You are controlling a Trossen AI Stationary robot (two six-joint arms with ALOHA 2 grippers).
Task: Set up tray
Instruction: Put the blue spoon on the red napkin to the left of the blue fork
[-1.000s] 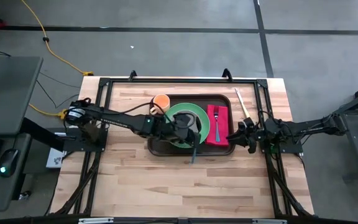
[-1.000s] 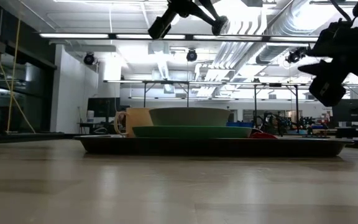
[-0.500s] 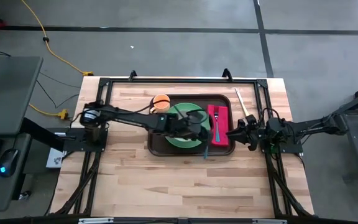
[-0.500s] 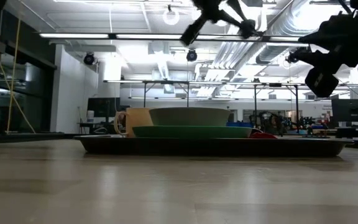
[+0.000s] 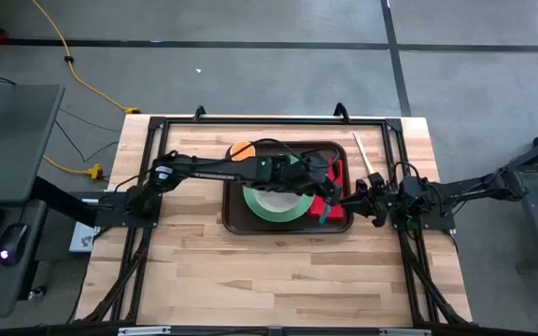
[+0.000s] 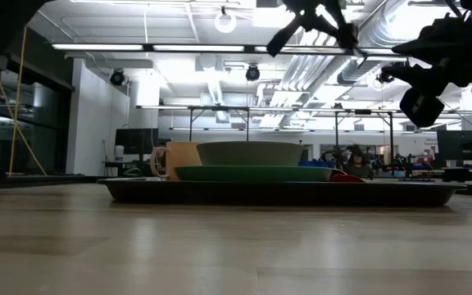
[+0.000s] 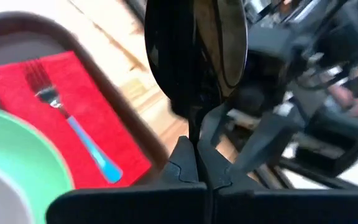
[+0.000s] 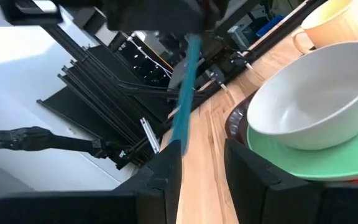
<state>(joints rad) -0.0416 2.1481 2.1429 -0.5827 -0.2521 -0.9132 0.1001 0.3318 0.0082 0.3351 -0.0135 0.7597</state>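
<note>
The dark brown tray (image 5: 235, 222) lies mid-table and carries a green plate (image 5: 267, 211) with a pale bowl (image 5: 274, 196), an orange cup (image 5: 241, 149) and a red napkin (image 7: 17, 81) with a blue-handled fork (image 7: 73, 134) on it. My left gripper (image 5: 323, 191) hangs above the napkin, shut on a spoon whose dark bowl (image 7: 197, 50) sticks out past the fingertips. My right gripper (image 5: 351, 201) waits open, raised off the table at the tray's right edge. The low view shows the tray (image 6: 277, 192) flat on the table. My left gripper pinches the spoon between its two shut fingers (image 7: 185, 163), just behind the spoon's bowl. The spoon is lifted clear. Its blue handle (image 8: 184, 93) hangs slanting down below the gripper, above the tray's right part.
A pale wooden stick (image 5: 362, 154) lies on the table beyond the tray's right far corner. Black frame rails (image 5: 269, 121) run round the table top. Bare wood lies along the table's near side (image 5: 269, 280).
My left gripper has swung toward the table's right, from above the plate to above the red napkin, carrying the spoon with it and staying shut. The spoon's blue handle now hangs over the tray's right part.
</note>
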